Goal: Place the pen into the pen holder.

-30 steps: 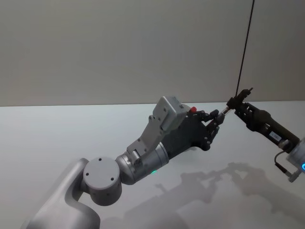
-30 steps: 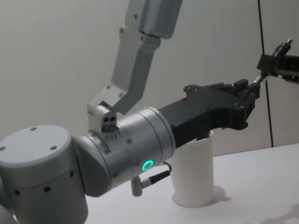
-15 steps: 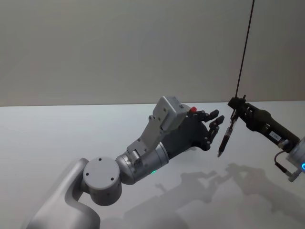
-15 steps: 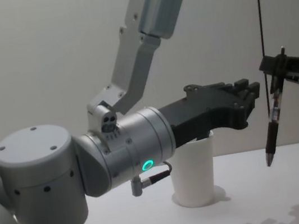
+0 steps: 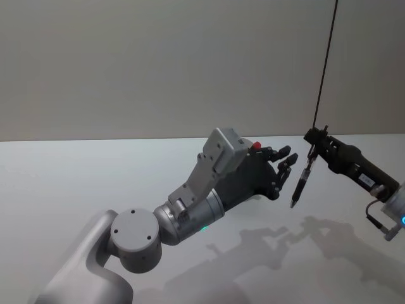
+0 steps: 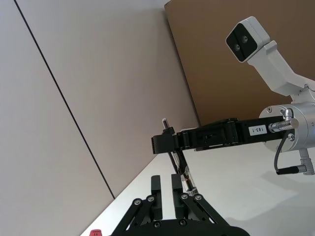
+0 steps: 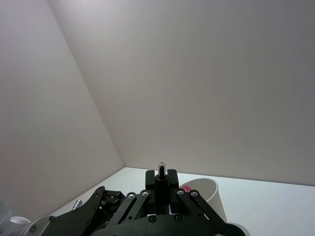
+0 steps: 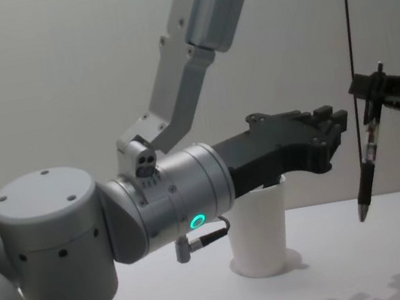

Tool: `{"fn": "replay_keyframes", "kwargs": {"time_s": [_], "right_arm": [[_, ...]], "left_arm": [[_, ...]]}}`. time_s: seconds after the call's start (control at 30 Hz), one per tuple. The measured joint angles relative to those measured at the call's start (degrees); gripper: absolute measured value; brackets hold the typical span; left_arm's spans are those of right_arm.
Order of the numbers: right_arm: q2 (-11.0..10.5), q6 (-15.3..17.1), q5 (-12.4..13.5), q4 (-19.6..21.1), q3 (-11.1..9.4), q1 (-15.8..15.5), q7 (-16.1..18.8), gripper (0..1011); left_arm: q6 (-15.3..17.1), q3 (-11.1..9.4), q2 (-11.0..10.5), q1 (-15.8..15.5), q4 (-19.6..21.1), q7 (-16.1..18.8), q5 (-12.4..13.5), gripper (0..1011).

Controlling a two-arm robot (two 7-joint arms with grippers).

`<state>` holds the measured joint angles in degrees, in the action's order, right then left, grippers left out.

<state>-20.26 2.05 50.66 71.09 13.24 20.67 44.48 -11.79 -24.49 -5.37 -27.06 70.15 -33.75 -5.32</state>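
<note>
Pen [image 8: 366,169] is clamped by its top end in right gripper [image 8: 371,86], tip down; left gripper [image 8: 332,118] is spread apart, just beside.

- pen holder [image 8: 259,233] upright on table [image 8: 371,267], mid-scene, under L arm [image 8: 156,210].
- L gripper [image 8: 337,122] above holder & to its right.
- R gripper [image 8: 369,84] at far right, slightly higher than L gripper, apart from it.
- pen [image 8: 367,163] hangs tip-down from R gripper, just right of L gripper w/o touching; right of holder, tip clear of table.
</note>
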Motion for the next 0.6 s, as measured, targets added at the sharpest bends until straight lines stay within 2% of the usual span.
{"fn": "replay_keyframes", "kwargs": {"time_s": [0.33,0.6], "right_arm": [[-0.5,-0.3,-0.6,0.7,-0.2,0.0,-0.6,133],[-1.1,-0.7,-2.1,1.8,-0.5,0.0,-1.6,133]], "left_arm": [[0.0,0.0,0.0,0.0,0.0,0.0,0.0,132],[0.0,0.0,0.0,0.0,0.0,0.0,0.0,132]]}}
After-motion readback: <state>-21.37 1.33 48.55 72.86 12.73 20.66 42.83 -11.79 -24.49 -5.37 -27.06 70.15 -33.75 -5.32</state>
